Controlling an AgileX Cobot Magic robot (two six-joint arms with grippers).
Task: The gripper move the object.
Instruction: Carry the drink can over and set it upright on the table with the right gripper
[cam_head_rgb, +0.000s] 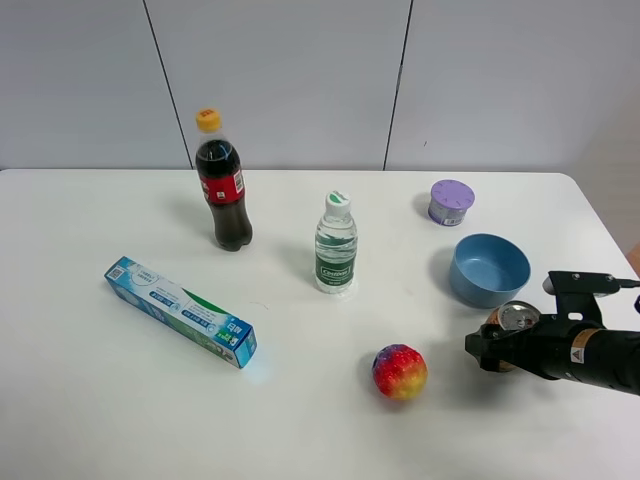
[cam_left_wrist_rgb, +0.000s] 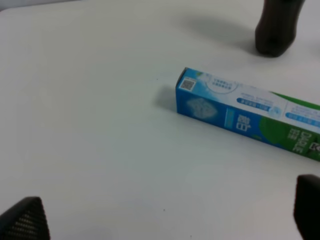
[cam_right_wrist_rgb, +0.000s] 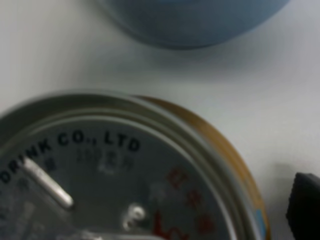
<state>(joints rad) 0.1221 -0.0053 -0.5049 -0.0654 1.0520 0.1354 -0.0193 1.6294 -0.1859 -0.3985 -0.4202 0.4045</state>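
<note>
Gold-orange can (cam_head_rgb: 517, 320) stands just beside the blue bowl (cam_head_rgb: 490, 270) on the white tabletop (cam_head_rgb: 300, 420); the right pincer (cam_head_rgb: 492, 350) sits released around it, one finger (cam_right_wrist_rgb: 305, 205) clear of its rim.

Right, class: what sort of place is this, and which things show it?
Probably a robot test lab: a white table, unrelated goods spaced out like a cola bottle and toothpaste box, and a black gripper by a can.
</note>
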